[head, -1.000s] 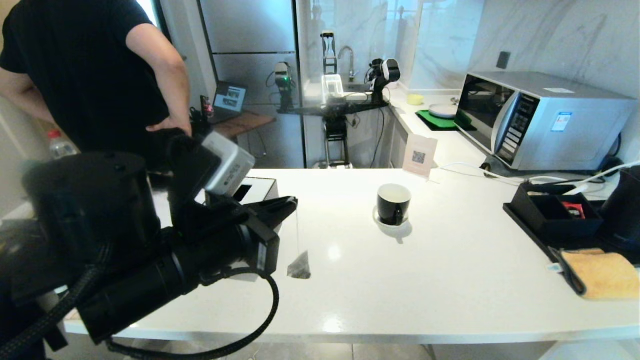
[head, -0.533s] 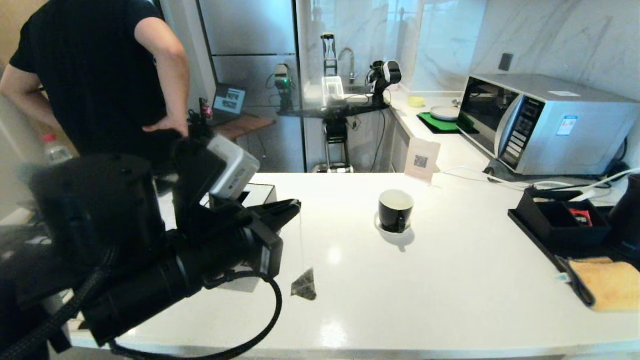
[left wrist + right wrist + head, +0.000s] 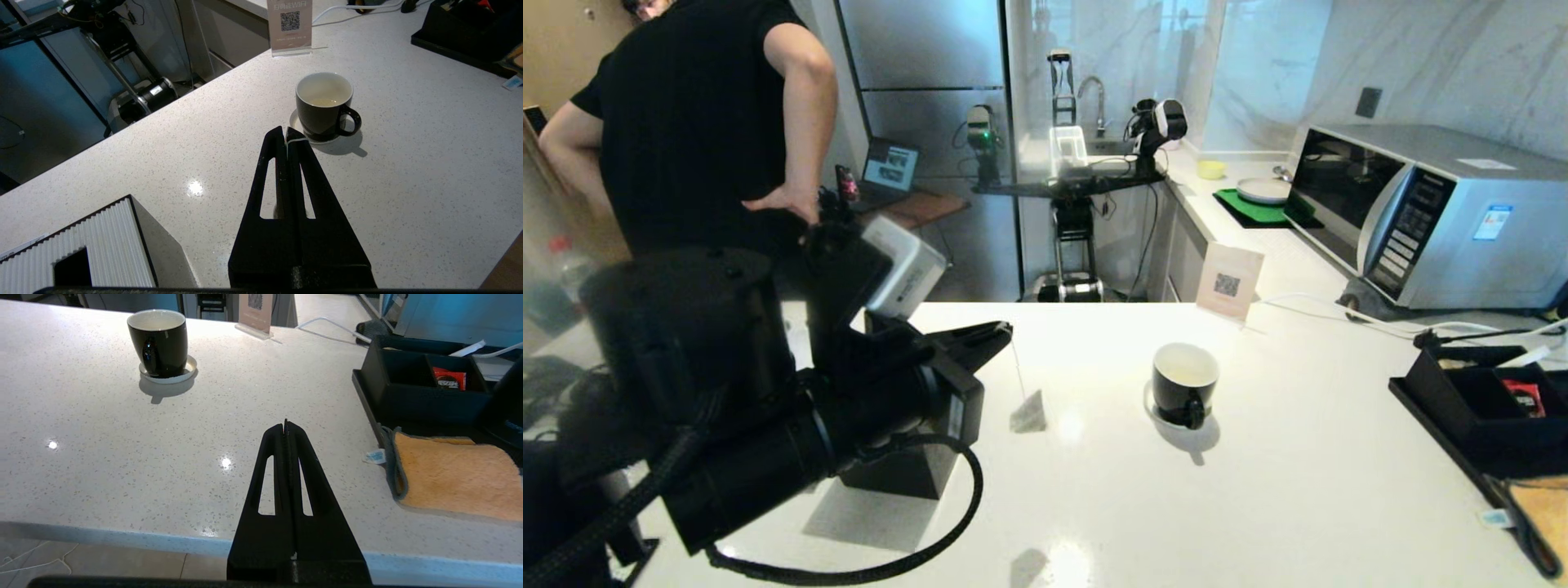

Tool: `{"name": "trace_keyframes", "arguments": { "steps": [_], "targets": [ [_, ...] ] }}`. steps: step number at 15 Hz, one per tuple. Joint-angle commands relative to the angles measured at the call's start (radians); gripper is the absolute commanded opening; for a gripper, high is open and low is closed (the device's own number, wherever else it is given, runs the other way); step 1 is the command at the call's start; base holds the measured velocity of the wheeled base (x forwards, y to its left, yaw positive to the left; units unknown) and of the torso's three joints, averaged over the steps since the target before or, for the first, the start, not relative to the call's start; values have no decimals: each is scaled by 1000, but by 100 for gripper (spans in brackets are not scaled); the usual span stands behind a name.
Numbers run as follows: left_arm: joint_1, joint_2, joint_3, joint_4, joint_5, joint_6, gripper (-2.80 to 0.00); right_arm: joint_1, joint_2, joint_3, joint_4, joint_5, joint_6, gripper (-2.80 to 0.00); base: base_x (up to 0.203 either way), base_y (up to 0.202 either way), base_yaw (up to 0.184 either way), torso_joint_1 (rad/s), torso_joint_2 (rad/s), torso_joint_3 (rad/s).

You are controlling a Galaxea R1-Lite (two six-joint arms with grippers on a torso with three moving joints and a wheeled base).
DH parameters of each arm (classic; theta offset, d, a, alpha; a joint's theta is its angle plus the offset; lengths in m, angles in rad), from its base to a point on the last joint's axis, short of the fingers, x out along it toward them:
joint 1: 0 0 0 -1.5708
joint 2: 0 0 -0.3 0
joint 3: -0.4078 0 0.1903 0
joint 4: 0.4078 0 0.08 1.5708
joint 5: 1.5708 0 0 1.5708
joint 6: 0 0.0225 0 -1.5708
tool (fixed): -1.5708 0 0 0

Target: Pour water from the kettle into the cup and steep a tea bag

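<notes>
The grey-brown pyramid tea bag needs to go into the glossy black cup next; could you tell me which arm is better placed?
Left. The left gripper is shut on the white string, so the grey-brown pyramid tea bag hangs beside the glossy black cup. The right gripper is shut, empty, near the counter edge.

Bright light washes in from the glass at the back, blowing out the far edge of the counter. Glare spots glint on the polished top in every view. The cup throws a soft shadow toward the camera. The head view bows straight lines at its edges, and the near arm on the left looms dark and blurred.
</notes>
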Motion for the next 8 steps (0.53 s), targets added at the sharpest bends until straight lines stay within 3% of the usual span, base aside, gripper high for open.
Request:
{"name": "trace_keyframes", "arguments": {
  "steps": [1, 8],
  "targets": [
    [-5, 1, -14, -6, -1, -1, -280, 0, 0, 0, 0, 0, -1, -280, 0, 0, 0, 0, 0, 0],
    [-78, 88, -188, 8, 3, -1, -280, 0, 0, 0, 0, 0, -1, -280, 0, 0, 0, 0, 0, 0]
  ]
}}
